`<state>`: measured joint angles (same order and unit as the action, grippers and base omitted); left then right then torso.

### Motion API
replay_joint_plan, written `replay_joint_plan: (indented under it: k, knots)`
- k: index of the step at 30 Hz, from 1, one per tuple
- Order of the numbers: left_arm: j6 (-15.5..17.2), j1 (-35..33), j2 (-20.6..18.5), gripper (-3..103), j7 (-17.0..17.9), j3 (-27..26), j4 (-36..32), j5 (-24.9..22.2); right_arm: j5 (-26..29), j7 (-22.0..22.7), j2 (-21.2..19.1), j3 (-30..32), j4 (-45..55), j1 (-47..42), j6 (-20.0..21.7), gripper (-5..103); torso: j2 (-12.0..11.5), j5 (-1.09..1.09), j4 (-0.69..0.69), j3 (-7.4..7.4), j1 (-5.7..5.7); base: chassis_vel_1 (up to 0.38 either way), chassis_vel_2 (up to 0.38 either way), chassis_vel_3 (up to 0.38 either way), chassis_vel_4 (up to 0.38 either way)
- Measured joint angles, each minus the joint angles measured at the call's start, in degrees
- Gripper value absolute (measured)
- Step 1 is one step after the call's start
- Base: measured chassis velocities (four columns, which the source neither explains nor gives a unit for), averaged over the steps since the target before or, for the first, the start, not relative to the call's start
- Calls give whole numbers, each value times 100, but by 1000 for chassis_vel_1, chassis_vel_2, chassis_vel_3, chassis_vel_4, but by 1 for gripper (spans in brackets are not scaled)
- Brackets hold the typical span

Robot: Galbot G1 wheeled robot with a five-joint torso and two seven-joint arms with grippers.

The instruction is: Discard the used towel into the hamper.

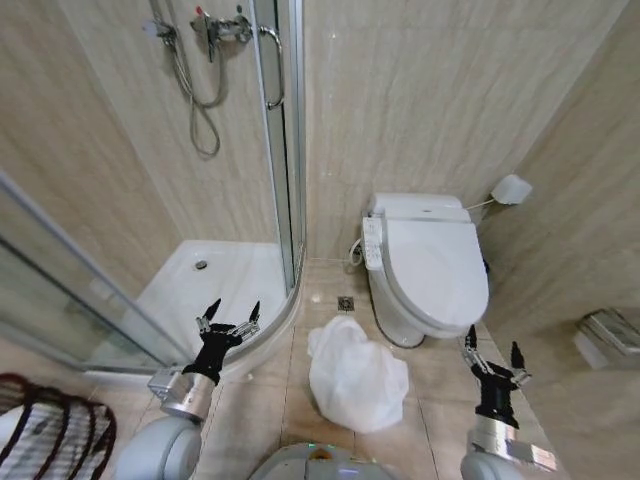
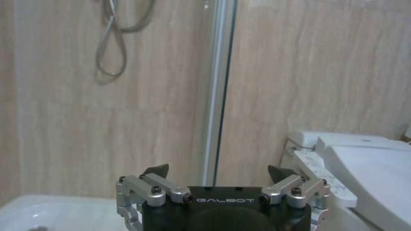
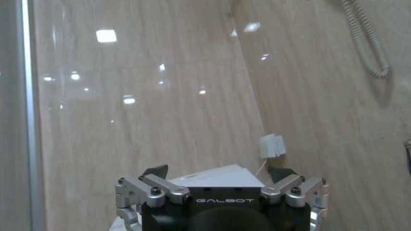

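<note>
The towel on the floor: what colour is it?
White; the towel shows best in the head view, crumpled beside the toilet.

Towel (image 1: 355, 375) on floor between shower tray (image 1: 215, 280) and toilet (image 1: 428, 265).

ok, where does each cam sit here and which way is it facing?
Head: on the head, looking down at the towel, toilet, shower tray and hamper; both open grippers, left and right, show.
Left wrist: behind the left gripper, facing the wall, shower hose and toilet.
Right wrist: behind the right gripper, facing the wall over the toilet tank.
Shared: the toilet.
</note>
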<state>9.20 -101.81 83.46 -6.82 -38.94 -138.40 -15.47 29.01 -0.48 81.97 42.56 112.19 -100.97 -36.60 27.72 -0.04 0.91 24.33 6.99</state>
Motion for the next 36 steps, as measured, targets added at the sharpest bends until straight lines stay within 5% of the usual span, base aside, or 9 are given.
replay_joint_plan:
  k: [16, 22, 29, 36]
  knots:
    - [0, -1, 0, 100, 0, 0, 0, 0, 331, -297, -116, -104, -224, 98, 262, 100, -365, 4, 1, -224, -140, 47, 14, 6, 47]
    - [0, -1, 0, 100, 0, 0, 0, 0, 752, -528, -260, -259, -544, 438, 737, 100, -533, 4, 2, -327, -205, 53, 71, 91, 51]
    - [0, -2, 0, 100, 1, 0, 0, 0, 950, -299, -326, -676, -887, 763, 1411, 100, -613, 3, 4, -368, -243, 84, 36, 32, 53]
    - [0, -1, 0, 100, 0, 0, 0, 0, 1535, -450, -630, -1184, -2323, 1659, 2005, 100, -616, 2, 1, -365, -245, 0, 0, 0, 0]
